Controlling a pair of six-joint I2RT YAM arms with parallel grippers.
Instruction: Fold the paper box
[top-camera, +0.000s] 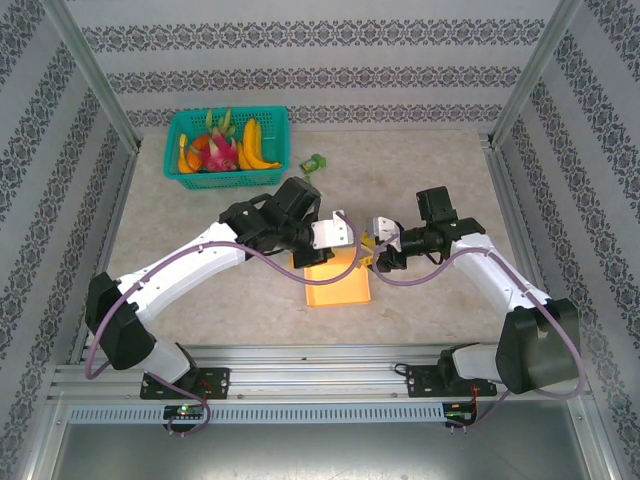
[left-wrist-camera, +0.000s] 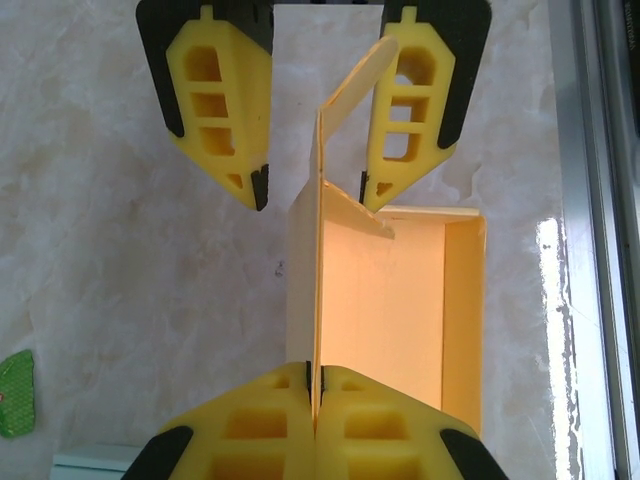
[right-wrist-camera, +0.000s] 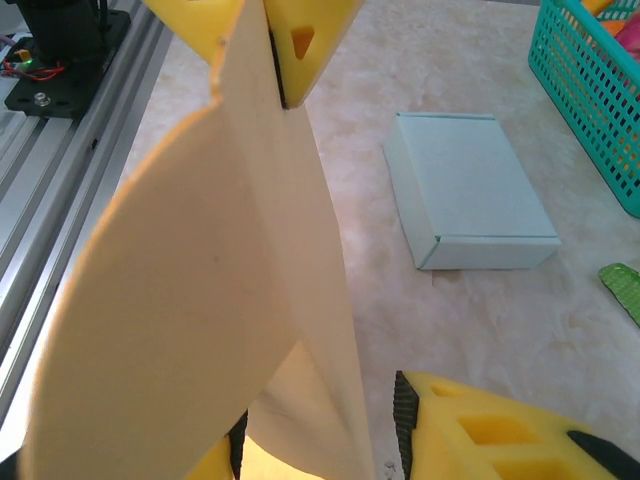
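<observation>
The orange-yellow paper box (top-camera: 335, 283) is held open above the table between the two arms, its tray (left-wrist-camera: 400, 300) seen from above with one tall flap (right-wrist-camera: 200, 280) standing up. My left gripper (left-wrist-camera: 316, 372) is shut on the edge of this flap; it shows above the box (top-camera: 350, 240) and at the top of the right wrist view (right-wrist-camera: 272, 60). My right gripper (right-wrist-camera: 315, 440) is open, its fingers on either side of the flap without pinching it. It faces the left gripper (left-wrist-camera: 312, 190) from the right (top-camera: 378, 248).
A teal basket (top-camera: 190, 170) of fruit stands at the back left, a small green item (top-camera: 314, 162) beside it. A closed pale box (right-wrist-camera: 470, 190) lies near the paper box. An aluminium rail (top-camera: 320, 360) runs along the near edge.
</observation>
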